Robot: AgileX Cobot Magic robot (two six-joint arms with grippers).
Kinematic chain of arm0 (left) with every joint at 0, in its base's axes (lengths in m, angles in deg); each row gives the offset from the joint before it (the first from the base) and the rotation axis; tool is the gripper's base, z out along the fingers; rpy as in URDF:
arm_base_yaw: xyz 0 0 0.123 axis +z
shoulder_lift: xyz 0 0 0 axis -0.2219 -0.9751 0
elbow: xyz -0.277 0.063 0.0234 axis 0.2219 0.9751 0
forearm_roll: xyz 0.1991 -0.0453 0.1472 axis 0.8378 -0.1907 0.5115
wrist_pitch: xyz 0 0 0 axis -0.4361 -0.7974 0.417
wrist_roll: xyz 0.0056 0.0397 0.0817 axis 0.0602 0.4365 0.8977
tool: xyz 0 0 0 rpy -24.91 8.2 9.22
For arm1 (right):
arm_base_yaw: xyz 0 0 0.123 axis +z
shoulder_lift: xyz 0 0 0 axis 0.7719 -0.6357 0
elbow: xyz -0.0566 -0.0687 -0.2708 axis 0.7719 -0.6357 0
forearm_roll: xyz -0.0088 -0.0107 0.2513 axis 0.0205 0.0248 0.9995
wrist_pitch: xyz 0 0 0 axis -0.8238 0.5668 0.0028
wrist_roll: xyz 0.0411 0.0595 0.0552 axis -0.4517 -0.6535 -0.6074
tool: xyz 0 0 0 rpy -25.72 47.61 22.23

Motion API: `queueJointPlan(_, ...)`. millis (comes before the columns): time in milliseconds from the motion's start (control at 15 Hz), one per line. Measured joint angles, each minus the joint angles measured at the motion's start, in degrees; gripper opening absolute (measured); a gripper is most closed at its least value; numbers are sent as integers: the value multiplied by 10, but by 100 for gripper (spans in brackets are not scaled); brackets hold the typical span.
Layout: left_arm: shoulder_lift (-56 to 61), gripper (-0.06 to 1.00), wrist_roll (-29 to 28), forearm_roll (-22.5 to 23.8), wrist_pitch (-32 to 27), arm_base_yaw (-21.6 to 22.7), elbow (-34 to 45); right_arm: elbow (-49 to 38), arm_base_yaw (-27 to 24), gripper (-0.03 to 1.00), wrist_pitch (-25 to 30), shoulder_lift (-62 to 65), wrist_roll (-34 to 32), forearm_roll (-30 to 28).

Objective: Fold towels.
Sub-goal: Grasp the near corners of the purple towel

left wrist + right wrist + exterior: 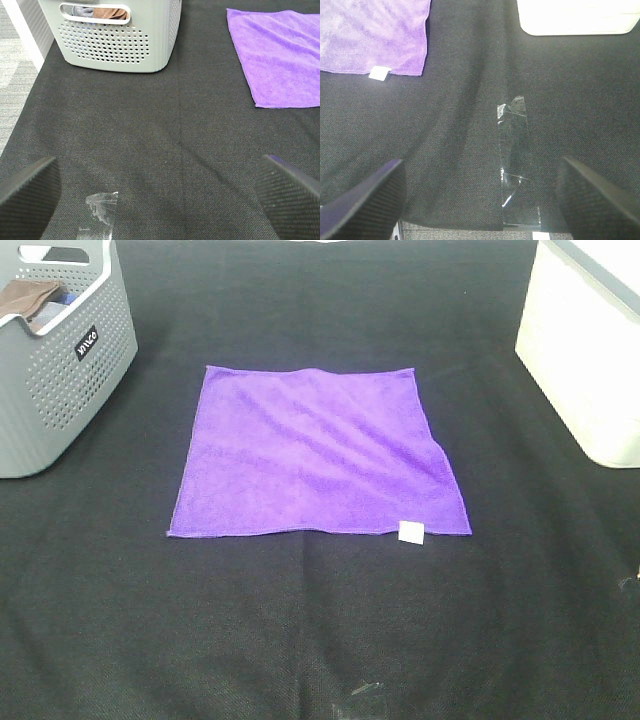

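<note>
My left pincer [160, 200]: spread wide, empty, over the black tabletop [300, 630]. My right pincer [482, 200]: also wide, empty. Purple towel [315, 455] lies flat mid-tabletop, white tag [411, 531] at its near right corner. Grey basket [60, 360] far left; white bin [590, 340] far right.

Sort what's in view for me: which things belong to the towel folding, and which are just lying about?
For the job:
purple towel, spread flat, unfolded
grey basket, holding brown cloth, probably more to fold

Lying about:
white bin, contents unseen
clear tape strip on the black table cover
crumpled clear scrap
</note>
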Motion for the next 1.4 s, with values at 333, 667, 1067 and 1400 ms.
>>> queueJointPlan(333,0,99,0,0,0,0,0,0,0,83,0,0,2,-6)
queueJointPlan(667,0,99,0,0,0,0,0,0,0,96,0,0,11,-18)
queueJointPlan(1067,0,99,0,0,0,0,0,0,0,96,0,0,11,-19)
queueJointPlan(1400,0,99,0,0,0,0,0,0,0,96,0,0,11,-19)
